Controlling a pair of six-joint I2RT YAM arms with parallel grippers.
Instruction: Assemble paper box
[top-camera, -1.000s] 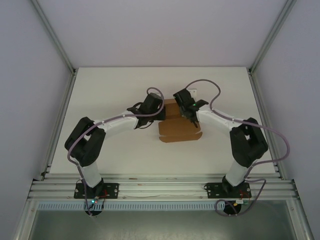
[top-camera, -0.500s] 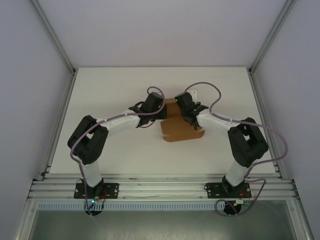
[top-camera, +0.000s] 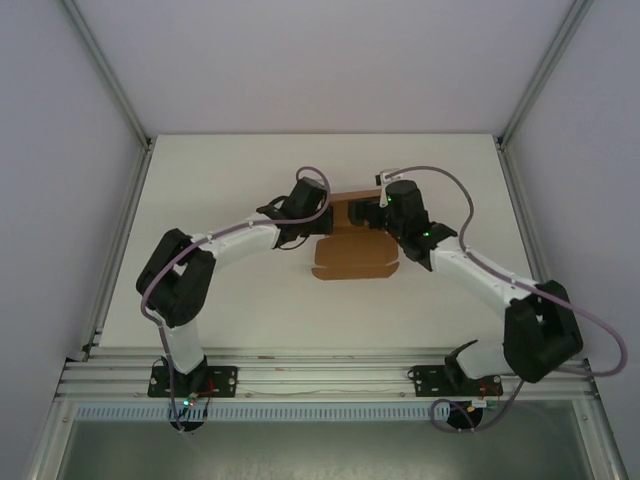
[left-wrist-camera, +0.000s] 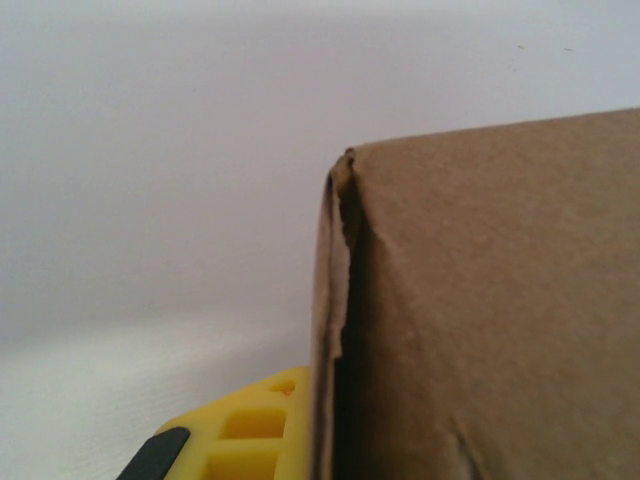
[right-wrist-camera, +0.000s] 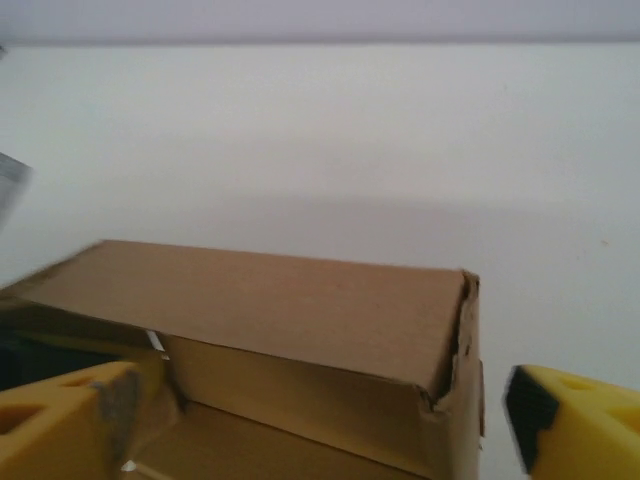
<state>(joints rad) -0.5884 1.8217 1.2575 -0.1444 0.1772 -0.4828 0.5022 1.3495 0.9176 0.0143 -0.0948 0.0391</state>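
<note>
The paper box is plain brown cardboard in the middle of the table, its flat lid panel lying toward me and its raised walls behind. My left gripper is at the box's left end, shut on a side wall; one yellow finger lies against the cardboard edge. My right gripper is at the right end, open wide. Its yellow fingers stand either side of the box's right end wall, and the back wall's top fold leans inward over the open inside.
The white table has free room left, right and in front of the box. Aluminium frame rails run along both sides, with white walls beyond. The arm bases sit at the near edge.
My right gripper has opened wide and let go of the box. Its arm has swung out to the right, and the wrist now points left. The box has shifted slightly left.
</note>
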